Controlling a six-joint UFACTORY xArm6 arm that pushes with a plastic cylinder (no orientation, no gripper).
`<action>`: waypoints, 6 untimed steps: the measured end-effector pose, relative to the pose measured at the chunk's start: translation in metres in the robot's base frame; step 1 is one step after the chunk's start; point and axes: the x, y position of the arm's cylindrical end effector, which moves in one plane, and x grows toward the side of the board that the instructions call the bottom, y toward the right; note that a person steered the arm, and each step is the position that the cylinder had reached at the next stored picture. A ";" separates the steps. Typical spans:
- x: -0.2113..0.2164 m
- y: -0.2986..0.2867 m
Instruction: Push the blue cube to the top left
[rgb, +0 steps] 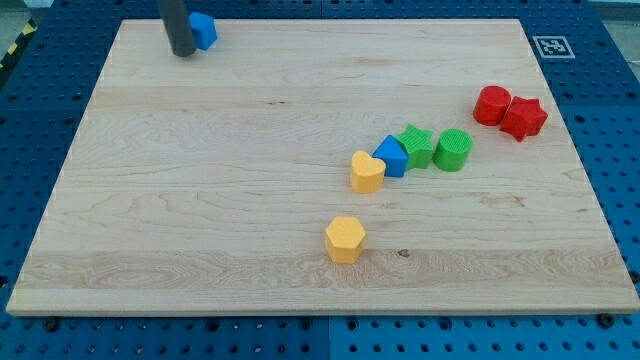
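The blue cube (204, 29) sits near the board's top left corner. My tip (183, 52) is at the lower end of the dark rod, touching the cube's left side, just below and left of it. A second blue block (392, 157) lies in the cluster at the middle right.
A wooden board (200, 200) lies on a blue pegboard table. A yellow heart (367, 171), a green star (416, 146) and a green cylinder (453, 150) lie in a row with the second blue block. A yellow hexagon (345, 239) lies below. A red cylinder (492, 105) and a red star (525, 118) lie at the right.
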 end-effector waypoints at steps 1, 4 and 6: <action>0.022 0.020; -0.027 0.107; -0.034 0.069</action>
